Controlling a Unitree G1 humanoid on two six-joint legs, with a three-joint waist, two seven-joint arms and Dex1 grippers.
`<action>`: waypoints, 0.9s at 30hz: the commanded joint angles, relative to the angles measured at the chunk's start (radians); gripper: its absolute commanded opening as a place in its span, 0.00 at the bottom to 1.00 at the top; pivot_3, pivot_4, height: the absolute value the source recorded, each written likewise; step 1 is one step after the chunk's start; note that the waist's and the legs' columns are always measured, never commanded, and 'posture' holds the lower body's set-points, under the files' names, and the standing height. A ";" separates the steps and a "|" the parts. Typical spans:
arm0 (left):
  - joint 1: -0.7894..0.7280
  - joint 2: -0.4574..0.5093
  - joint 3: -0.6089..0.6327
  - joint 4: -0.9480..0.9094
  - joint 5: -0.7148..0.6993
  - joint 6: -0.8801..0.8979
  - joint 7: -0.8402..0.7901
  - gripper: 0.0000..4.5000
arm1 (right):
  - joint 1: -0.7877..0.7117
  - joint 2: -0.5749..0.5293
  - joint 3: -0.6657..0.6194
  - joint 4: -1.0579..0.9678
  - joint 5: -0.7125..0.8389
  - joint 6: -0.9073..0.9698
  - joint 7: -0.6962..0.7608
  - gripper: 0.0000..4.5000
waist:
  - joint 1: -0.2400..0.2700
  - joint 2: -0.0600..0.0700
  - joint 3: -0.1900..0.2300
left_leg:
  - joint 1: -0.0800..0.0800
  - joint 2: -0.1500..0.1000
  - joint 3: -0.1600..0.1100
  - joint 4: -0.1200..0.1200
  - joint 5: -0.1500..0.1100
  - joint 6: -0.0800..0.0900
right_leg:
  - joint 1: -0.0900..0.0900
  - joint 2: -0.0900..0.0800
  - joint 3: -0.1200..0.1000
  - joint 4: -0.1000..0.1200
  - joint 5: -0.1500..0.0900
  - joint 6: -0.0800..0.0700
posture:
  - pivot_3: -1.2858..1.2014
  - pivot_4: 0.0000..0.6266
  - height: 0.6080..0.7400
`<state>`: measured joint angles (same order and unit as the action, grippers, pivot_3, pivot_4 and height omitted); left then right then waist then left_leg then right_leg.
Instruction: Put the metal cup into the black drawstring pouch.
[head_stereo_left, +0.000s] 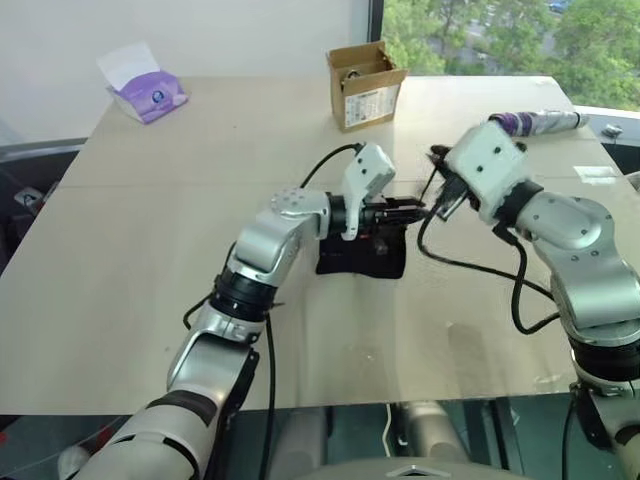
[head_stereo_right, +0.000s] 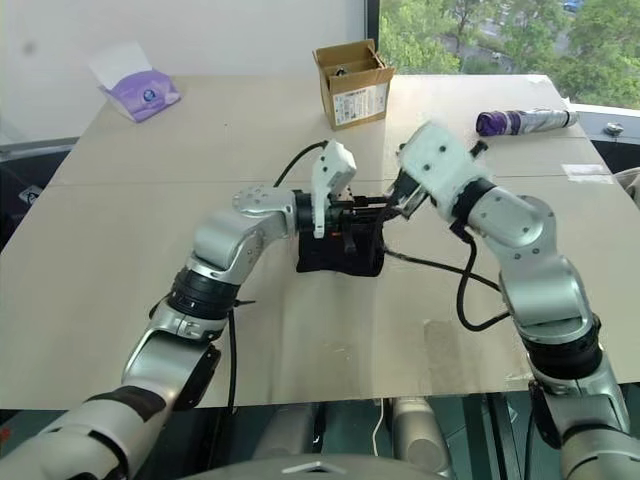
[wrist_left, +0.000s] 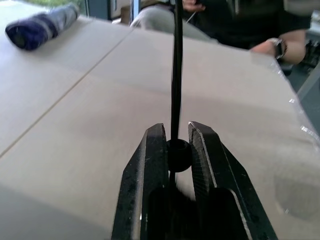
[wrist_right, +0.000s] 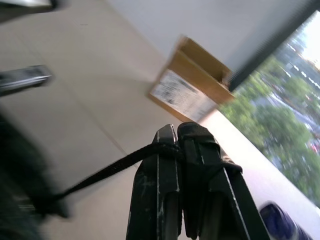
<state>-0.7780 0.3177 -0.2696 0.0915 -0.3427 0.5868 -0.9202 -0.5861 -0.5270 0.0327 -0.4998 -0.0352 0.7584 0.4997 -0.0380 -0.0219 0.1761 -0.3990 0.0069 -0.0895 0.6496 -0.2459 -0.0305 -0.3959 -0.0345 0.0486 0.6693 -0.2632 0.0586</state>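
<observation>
The black drawstring pouch (head_stereo_left: 362, 256) sits on the table's middle, just under both grippers. My left gripper (head_stereo_left: 406, 210) points right above the pouch, its fingers (wrist_left: 150, 165) shut on the knot (wrist_left: 178, 155) of the pouch's thin black cord (wrist_left: 175, 75). My right gripper (head_stereo_right: 396, 205) meets it from the right and is shut on the same cord (wrist_right: 100, 175), which runs taut from its fingertips (wrist_right: 167, 137) toward the pouch. The metal cup is hidden.
An open cardboard box (head_stereo_left: 365, 85) stands at the back centre. A purple tissue pack (head_stereo_left: 148, 95) lies at the back left, and a purple-and-silver tube (head_stereo_left: 535, 122) at the back right. A person's arm (wrist_left: 260, 45) shows beyond the table edge.
</observation>
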 joint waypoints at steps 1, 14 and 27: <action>0.043 0.029 -0.014 0.002 0.030 -0.016 -0.018 0.02 | -0.005 -0.037 -0.146 0.102 -0.014 -0.009 -0.069 0.00 | 0.001 0.000 0.000 | 0.000 0.000 0.000 0.000 0.000 0.000 | 0.000 0.000 0.000 0.000 0.000 0.000 | 0.52 0.24 1.00; 0.155 0.051 0.051 -0.068 0.058 -0.107 0.057 0.02 | 0.124 -0.016 -0.133 0.252 0.076 -0.138 -0.032 0.00 | -0.003 0.001 0.000 | 0.001 0.000 0.001 -0.001 0.000 0.000 | 0.000 0.000 0.002 0.000 0.000 0.000 | 0.52 0.24 1.00; 0.472 0.054 0.450 -0.509 -0.098 0.034 0.366 0.79 | 0.659 -0.042 -0.242 -0.001 0.290 -0.298 0.188 0.99 | 0.000 0.001 0.000 | 0.001 0.001 0.001 -0.001 0.000 0.001 | 0.001 0.000 0.001 -0.002 0.000 0.000 | 0.52 0.24 1.00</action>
<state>-0.3567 0.3501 0.1279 -0.3258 -0.4512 0.6583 -0.5762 0.0351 -0.5560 -0.1412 -0.4136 0.2152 0.5401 0.6551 -0.0376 -0.0209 0.1758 -0.3977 0.0076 -0.0885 0.6486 -0.2463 -0.0299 -0.3948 -0.0350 0.0503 0.6677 -0.2633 0.0588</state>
